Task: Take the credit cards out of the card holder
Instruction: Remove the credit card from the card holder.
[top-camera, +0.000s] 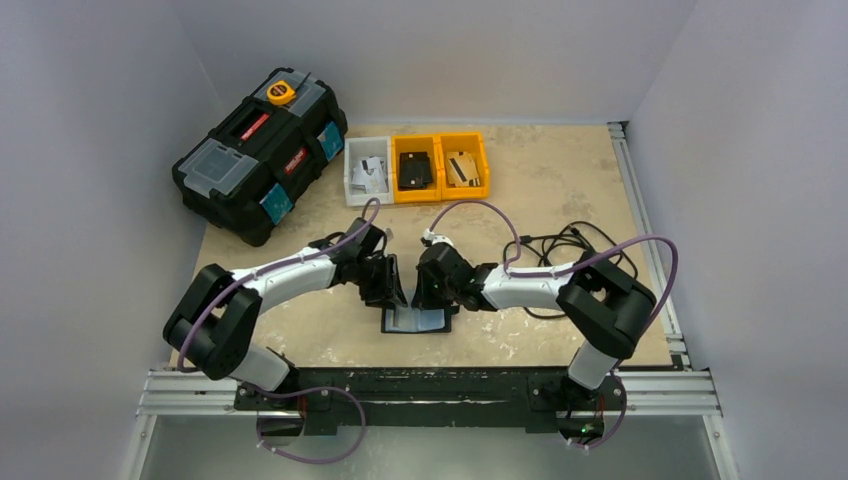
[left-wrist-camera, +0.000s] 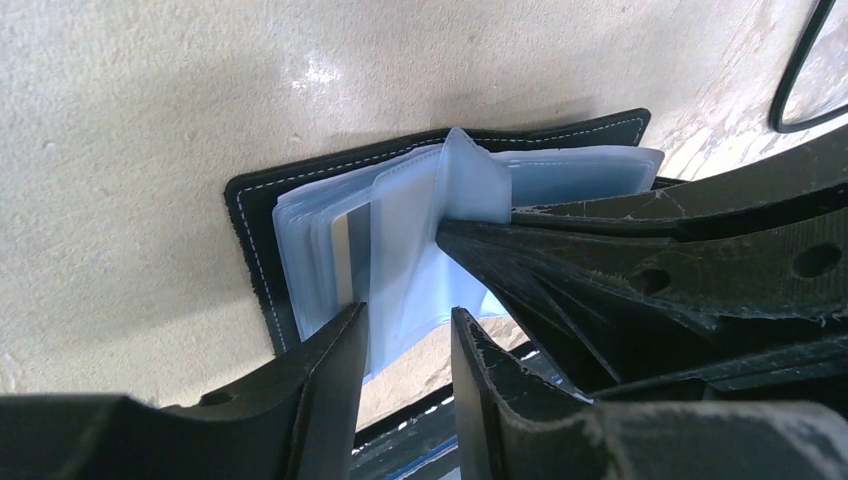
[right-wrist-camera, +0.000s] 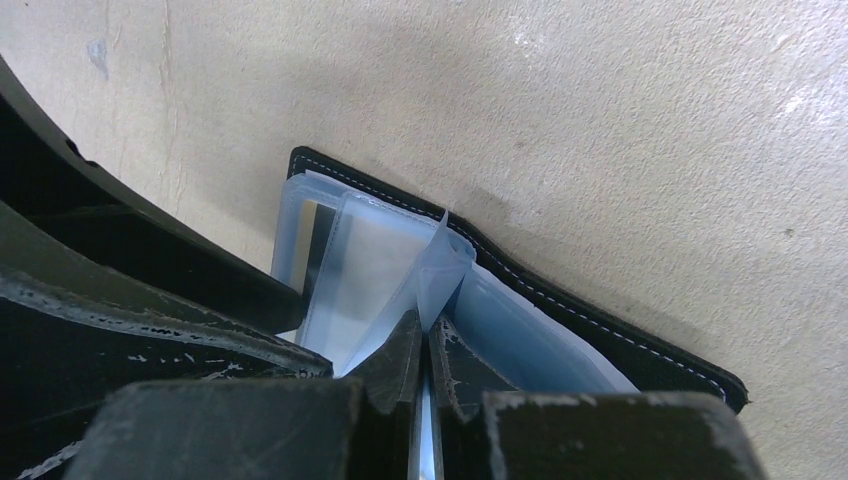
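Stitched black card holder (left-wrist-camera: 255, 250), toolbox labels (top-camera: 295, 160) illegible

The table (top-camera: 560, 190) has a pale beige, mottled top with lighter scuffed patches. A black toolbox (top-camera: 250, 160) sits slantwise on its far left corner. Just beside it, along the far edge, three small bins stand in a touching row: a white bin (top-camera: 367, 172), a middle orange bin (top-camera: 417, 170) and an end orange bin (top-camera: 463, 167). Black cables (top-camera: 560, 245) lie tangled toward the right. Near the middle of the near edge the card holder (top-camera: 417, 321) lies open, black cover down, pale blue sleeves up.
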